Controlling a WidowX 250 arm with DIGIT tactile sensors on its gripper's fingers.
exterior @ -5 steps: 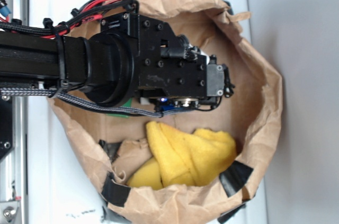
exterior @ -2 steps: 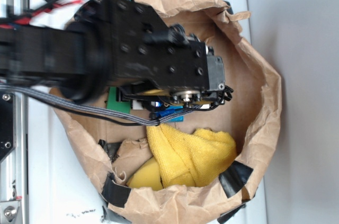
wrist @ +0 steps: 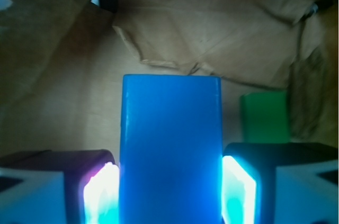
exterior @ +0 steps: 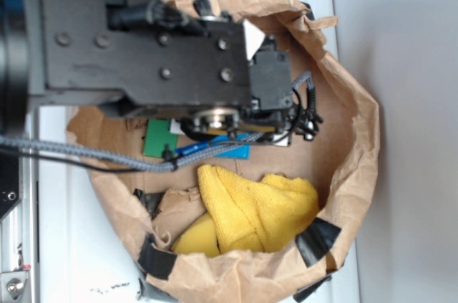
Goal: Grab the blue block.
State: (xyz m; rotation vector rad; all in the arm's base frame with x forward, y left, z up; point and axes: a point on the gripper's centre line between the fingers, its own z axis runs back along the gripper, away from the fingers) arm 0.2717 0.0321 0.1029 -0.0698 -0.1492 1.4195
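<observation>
Exterior view looking straight down from overhead onto the paper bag [exterior: 358, 138], wrist view close between the gripper [wrist: 169, 192] fingers, facing the bag wall, both showing the blue block [wrist: 170, 150], green block [wrist: 265, 117]

The black robot arm has lifted toward the overhead camera and now looms larger, its body drawn back toward the upper left. More of the flat, bright blue rectangular block [exterior: 227, 148] has come into sight under the hand [exterior: 240, 138] than a second ago. The flat green rectangular block [exterior: 157, 138], earlier only a sliver beneath the arm, now lies largely uncovered.
</observation>
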